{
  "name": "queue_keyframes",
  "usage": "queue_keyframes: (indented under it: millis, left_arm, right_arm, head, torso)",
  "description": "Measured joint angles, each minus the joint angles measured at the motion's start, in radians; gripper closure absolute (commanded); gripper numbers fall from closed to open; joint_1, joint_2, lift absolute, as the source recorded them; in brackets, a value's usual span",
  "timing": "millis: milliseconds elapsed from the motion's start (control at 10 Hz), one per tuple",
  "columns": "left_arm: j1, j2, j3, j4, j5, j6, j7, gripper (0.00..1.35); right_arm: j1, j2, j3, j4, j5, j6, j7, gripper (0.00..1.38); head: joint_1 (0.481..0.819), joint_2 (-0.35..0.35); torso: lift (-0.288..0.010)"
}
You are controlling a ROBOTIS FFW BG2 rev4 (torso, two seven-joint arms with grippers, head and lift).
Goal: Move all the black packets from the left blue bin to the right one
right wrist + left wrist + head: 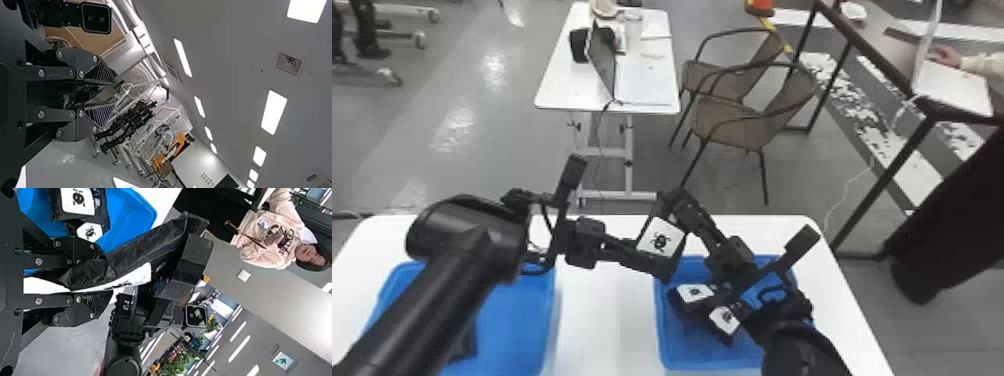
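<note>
Across the left blue bin point(519, 320), left arm point(464, 260), chairs point(732, 122) beyond table point(604, 320)

Bug labels point(78, 207) on packets point(129, 254); arrow sign point(282, 360)

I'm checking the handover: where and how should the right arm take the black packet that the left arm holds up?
Probably by the end of the packet that juts beyond the left tool, coming from the robot's right and closing across the two broad faces. The packet is flat, nearly edge-on in the left wrist view, and the left tool holds its other end.
</note>
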Motion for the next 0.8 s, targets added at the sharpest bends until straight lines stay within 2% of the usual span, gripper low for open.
queue_keyframes:
  millis: [300, 400, 500, 600, 700, 800]
  left_arm:
    - [-0.001, 0.002, 0.011, 0.006, -0.002, -0.006, 0.007, 0.96]
    - [-0.002, 0.004, 0.017, 0.009, 0.0, -0.009, 0.014, 0.89]
    - [0.003, 0.004, 0.028, 0.01, 0.014, -0.013, 0.043, 0.72]
    - [0.017, 0.004, 0.045, 0.01, 0.026, -0.014, 0.063, 0.48]
    - [0.032, 0.004, 0.062, 0.01, 0.033, -0.014, 0.074, 0.3]
    - [0.048, 0.008, 0.078, 0.009, 0.039, -0.01, 0.087, 0.19]
  right_arm:
    - [0.004, 0.005, 0.0, 0.018, -0.04, -0.04, 0.03, 1.28]
    - [0.005, 0.006, 0.0, 0.023, -0.049, -0.044, 0.031, 1.28]
    - [0.008, 0.006, -0.006, 0.029, -0.058, -0.048, 0.025, 1.28]
    - [0.011, 0.008, -0.021, 0.035, -0.062, -0.051, 0.01, 1.28]
    - [0.012, 0.01, -0.041, 0.045, -0.06, -0.056, -0.005, 1.28]
    - [0.009, 0.01, -0.063, 0.073, -0.052, -0.065, -0.014, 1.28]
  head:
    - [0.695, -0.152]
    - [0.695, -0.151]
    - [0.695, -0.151]
    - [0.695, -0.158]
    - [0.695, -0.167]
    - [0.695, -0.176]
  torso:
    - [0.0]
    - [0.0]
    - [0.0]
    - [0.0]
    - [0.0]
    - [0.0]
